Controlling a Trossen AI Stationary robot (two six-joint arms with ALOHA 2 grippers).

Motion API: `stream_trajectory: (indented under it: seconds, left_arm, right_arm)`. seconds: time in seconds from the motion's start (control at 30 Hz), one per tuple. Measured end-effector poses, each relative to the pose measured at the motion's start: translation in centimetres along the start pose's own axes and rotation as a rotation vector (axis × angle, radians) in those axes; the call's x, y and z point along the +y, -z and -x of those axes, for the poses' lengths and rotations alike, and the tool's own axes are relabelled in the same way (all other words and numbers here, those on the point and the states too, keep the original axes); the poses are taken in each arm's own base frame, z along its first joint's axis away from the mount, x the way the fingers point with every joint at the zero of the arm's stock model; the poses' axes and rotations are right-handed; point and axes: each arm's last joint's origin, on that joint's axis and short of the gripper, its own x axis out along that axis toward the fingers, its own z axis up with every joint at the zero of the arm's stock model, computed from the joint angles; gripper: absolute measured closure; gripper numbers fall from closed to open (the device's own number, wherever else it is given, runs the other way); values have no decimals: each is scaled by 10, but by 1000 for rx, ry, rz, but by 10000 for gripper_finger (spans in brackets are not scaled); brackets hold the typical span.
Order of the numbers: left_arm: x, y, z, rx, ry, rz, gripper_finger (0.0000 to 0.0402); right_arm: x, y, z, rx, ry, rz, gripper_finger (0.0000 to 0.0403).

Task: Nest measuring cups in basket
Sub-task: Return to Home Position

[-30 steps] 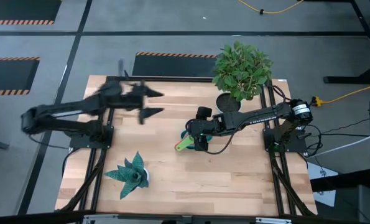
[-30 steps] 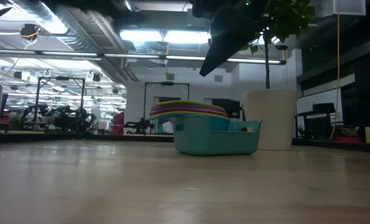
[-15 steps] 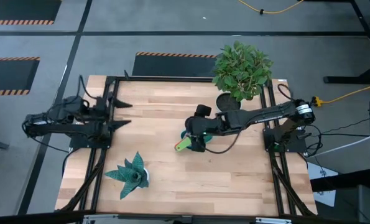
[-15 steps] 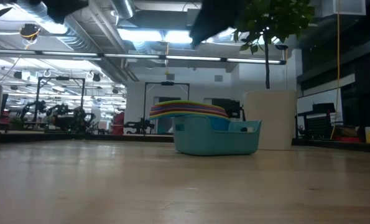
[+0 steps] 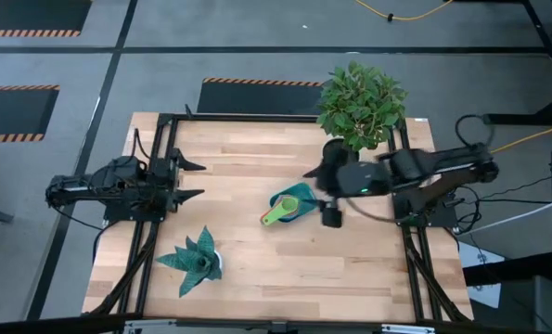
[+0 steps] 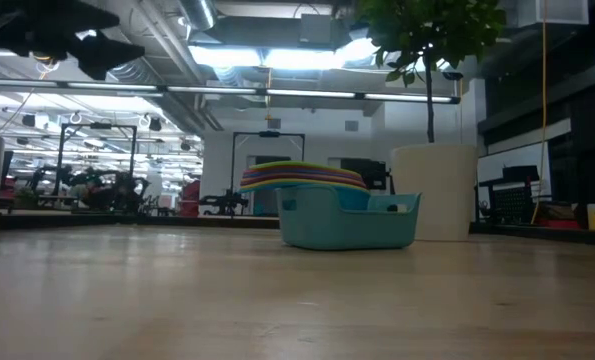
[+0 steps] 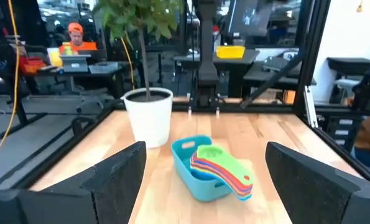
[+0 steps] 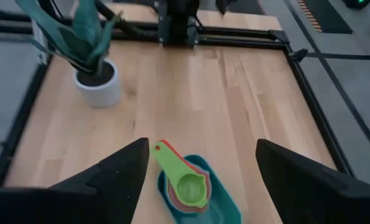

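Note:
The teal basket stands on the table's middle, right of centre, with the measuring cups nested in it, green on top; their stacked handles stick out over its rim toward the near left. In the low view the basket shows with the handles fanned above it. The left wrist view has the basket and cups too, and the right wrist view has the green cup in the basket. My right gripper is open, just right of the basket. My left gripper is open at the table's left edge.
A tall leafy plant in a white pot stands at the far right, close behind the basket. A small spiky plant in a white pot sits near the near left corner. Bare wood lies around the basket between the two arms.
My right gripper has drawn back from above the basket toward the table's right edge and risen out of the low view. My left arm has pulled back toward the left edge and settled there. The basket and cups have stayed in place.

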Motion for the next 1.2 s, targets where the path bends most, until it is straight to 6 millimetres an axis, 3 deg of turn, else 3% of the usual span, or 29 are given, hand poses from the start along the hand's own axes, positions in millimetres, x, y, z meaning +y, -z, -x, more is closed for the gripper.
stream_trajectory:
  seconds: [0.3,0.6,0.83,1.2]
  left_arm:
    - [0,27,-10,16,1,4,78]
    - [0,47,-16,-5,1,33,78]
    - [1,52,-17,4,-7,43,78]
    - [1,52,-17,3,-8,61,78]
  right_arm:
    - [-23,8,80,-132,-44,-77,103]
    - [-45,27,138,-233,-71,-70,103]
    - [-56,59,154,-251,-71,-59,103]
    - [-63,125,147,-372,-134,-95,103]
